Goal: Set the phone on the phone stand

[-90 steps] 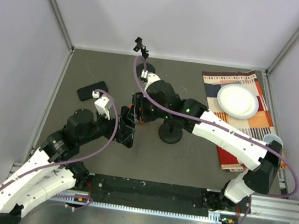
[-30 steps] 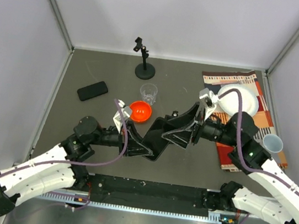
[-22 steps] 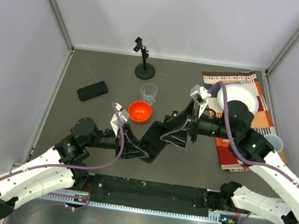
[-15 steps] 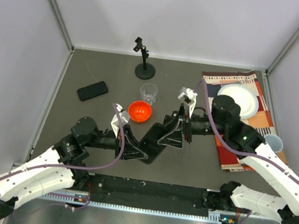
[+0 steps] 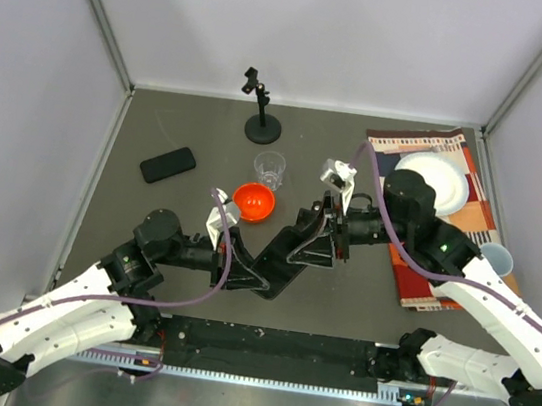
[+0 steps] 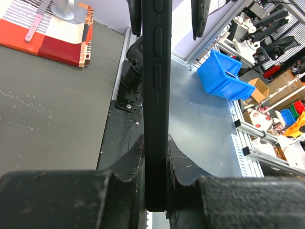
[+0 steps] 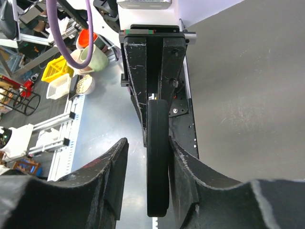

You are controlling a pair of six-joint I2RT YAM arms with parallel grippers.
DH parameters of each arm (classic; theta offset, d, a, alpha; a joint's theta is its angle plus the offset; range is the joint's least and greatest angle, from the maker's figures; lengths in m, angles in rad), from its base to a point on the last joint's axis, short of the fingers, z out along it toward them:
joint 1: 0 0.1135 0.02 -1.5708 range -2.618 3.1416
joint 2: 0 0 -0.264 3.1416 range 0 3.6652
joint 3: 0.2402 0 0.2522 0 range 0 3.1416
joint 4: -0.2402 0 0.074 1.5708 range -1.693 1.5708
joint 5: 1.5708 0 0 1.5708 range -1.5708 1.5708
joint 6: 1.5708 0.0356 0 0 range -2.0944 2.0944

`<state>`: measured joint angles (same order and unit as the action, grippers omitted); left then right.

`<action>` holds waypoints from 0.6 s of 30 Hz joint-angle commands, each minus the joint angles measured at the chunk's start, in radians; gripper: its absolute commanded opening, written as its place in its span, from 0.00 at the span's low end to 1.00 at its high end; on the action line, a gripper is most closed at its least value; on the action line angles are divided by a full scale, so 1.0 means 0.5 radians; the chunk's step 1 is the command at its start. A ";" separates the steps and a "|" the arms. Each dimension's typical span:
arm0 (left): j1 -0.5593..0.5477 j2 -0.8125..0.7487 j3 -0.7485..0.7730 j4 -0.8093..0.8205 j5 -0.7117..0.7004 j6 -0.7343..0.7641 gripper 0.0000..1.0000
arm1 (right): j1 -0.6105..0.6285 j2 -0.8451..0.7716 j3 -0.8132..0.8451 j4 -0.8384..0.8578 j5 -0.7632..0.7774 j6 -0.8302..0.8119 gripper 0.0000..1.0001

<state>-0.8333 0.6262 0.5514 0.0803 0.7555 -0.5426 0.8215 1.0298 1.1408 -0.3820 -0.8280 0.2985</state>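
Note:
A black phone [image 5: 280,262] hangs in the air over the middle of the table, held edge-on. My left gripper [image 5: 241,270] is shut on its near end, and both pads press the phone [image 6: 156,95] in the left wrist view. My right gripper [image 5: 324,239] straddles the far end of the phone [image 7: 157,157]. One of its fingers [image 7: 183,157] touches the phone's side, and the other stands off with a gap. The phone stand [image 5: 261,121], a thin black post on a round base, is at the back of the table, apart from both arms.
A second black phone [image 5: 167,164] lies flat at the left. An orange bowl [image 5: 253,202] and a clear glass [image 5: 270,169] sit between the stand and the held phone. At the right, a white plate [image 5: 432,181] rests on a patterned cloth [image 5: 470,221], with a pale cup [image 5: 493,260] nearby.
My right gripper has moved right onto the phone's free end, and its jaws have narrowed around it. The left gripper has closed on the phone and moved sideways and a little up.

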 commanded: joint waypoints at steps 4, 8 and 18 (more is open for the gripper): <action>-0.002 -0.022 0.115 0.158 0.057 0.042 0.00 | -0.008 0.030 0.084 0.074 -0.044 -0.026 0.33; -0.005 -0.010 0.118 0.155 0.051 0.048 0.00 | -0.008 0.048 0.081 0.123 -0.108 -0.011 0.07; 0.001 -0.077 0.229 -0.151 -0.495 0.143 0.85 | -0.072 -0.411 -0.119 0.022 0.697 -0.161 0.00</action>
<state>-0.8341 0.6250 0.5907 0.0078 0.6880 -0.5076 0.8215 0.9684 1.0866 -0.3588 -0.7258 0.2687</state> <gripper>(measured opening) 0.508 0.128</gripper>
